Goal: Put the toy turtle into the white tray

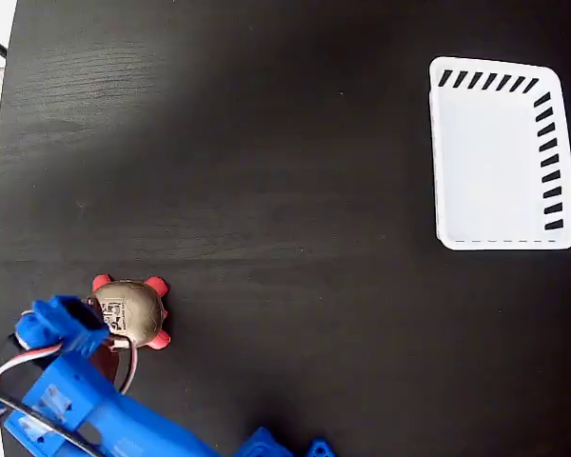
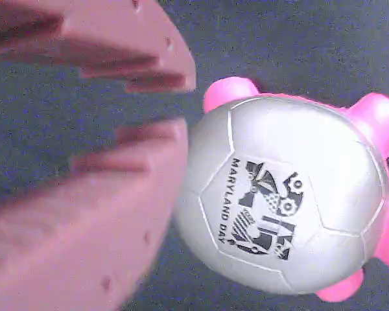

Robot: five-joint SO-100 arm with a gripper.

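"MARYLAND DAY" (beside a dark emblem) stands on the toy turtle (image 2: pixel 279 207).

Arm (image 1: pixel 86 405): bright blue plastic links with blocky, angular housings, seen in the fixed view. A bundle of thin red, white and black wires (image 1: pixel 9 376) loops in the open along its side; a further black cable runs across the lower link.

End effector (image 2: pixel 181 107): in the wrist view its two fingers (image 2: pixel 84 214) are a dull pink, smooth and broad with rounded edges. Each inner face carries stepped ridges. Small round dimples dot the outer surfaces. Close range blurs finer detail.
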